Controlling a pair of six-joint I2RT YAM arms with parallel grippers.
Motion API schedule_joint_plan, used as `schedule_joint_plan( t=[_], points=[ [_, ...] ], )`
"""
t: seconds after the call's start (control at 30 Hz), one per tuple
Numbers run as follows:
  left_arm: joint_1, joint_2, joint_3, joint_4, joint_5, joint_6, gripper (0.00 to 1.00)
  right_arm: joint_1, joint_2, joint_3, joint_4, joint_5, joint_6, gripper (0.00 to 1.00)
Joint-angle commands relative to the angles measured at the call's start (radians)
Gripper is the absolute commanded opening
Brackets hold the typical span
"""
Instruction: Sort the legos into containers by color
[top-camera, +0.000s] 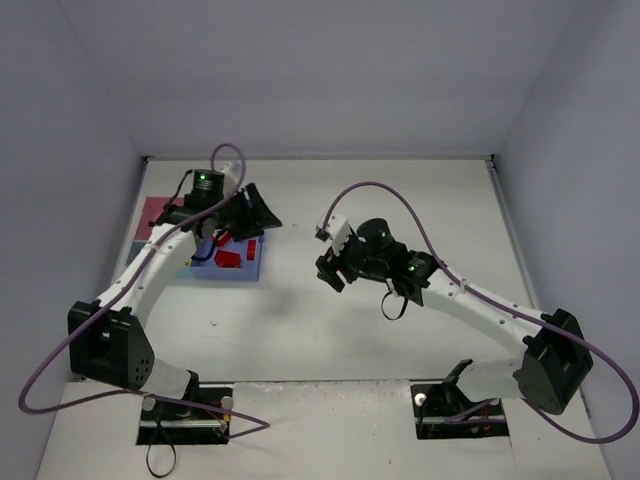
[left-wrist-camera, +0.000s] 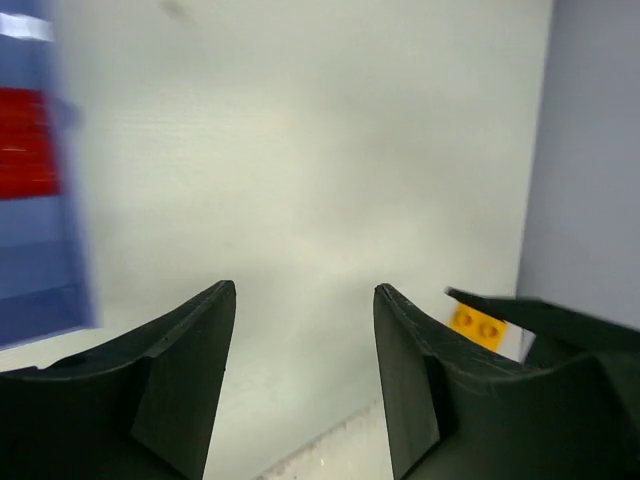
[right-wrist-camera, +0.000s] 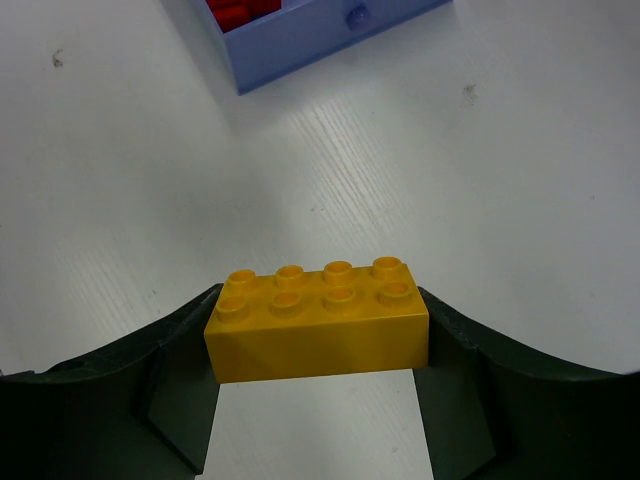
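Note:
My right gripper (right-wrist-camera: 318, 300) is shut on a yellow two-by-four lego (right-wrist-camera: 318, 325), held above the bare white table. In the top view the right gripper (top-camera: 332, 268) is right of the containers and its brick is hidden. The blue tray (top-camera: 240, 270) holds several red legos (top-camera: 228, 258); its corner (right-wrist-camera: 300, 50) and red legos (right-wrist-camera: 235, 12) show in the right wrist view. My left gripper (top-camera: 262, 212) is open and empty over the tray's far right corner. In the left wrist view the gripper (left-wrist-camera: 305, 290) shows the tray (left-wrist-camera: 40, 250), a red lego (left-wrist-camera: 25, 140) and part of a yellow lego (left-wrist-camera: 475, 325).
A pink tray (top-camera: 152, 212) joins the blue one at the far left, partly under my left arm. Grey walls close the table on the left, back and right. Purple cables loop over both arms.

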Motion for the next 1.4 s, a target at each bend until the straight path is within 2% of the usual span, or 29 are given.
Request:
schedule_joint_plan(
  t=[0.0,0.13,0.3,0.5,0.7,1.13,1.37],
  points=[
    [-0.089,0.041,0.071,0.132,0.22,-0.015,0.52,0.011,-0.022,0.063,0.06,-0.045,-0.024,0.03],
    [-0.201,0.103,0.138,0.141,0.259,0.034,0.52,0.02,-0.034,0.069,0.064,-0.057,-0.02,0.04],
    [-0.252,0.167,0.173,0.175,0.363,0.037,0.52,0.028,-0.042,0.069,0.063,-0.062,-0.015,0.05],
    [-0.3,0.199,0.195,0.112,0.386,0.09,0.52,0.032,-0.046,0.06,0.064,-0.057,-0.009,0.07],
    [-0.303,0.19,0.183,0.029,0.377,0.16,0.52,0.031,-0.046,0.052,0.064,-0.033,-0.017,0.07],
    [-0.306,0.196,0.155,0.0,0.393,0.212,0.52,0.032,-0.036,0.049,0.067,-0.027,-0.021,0.07],
    [-0.303,0.198,0.157,-0.078,0.327,0.252,0.52,0.032,-0.028,0.044,0.069,0.019,-0.023,0.06]
  ],
)
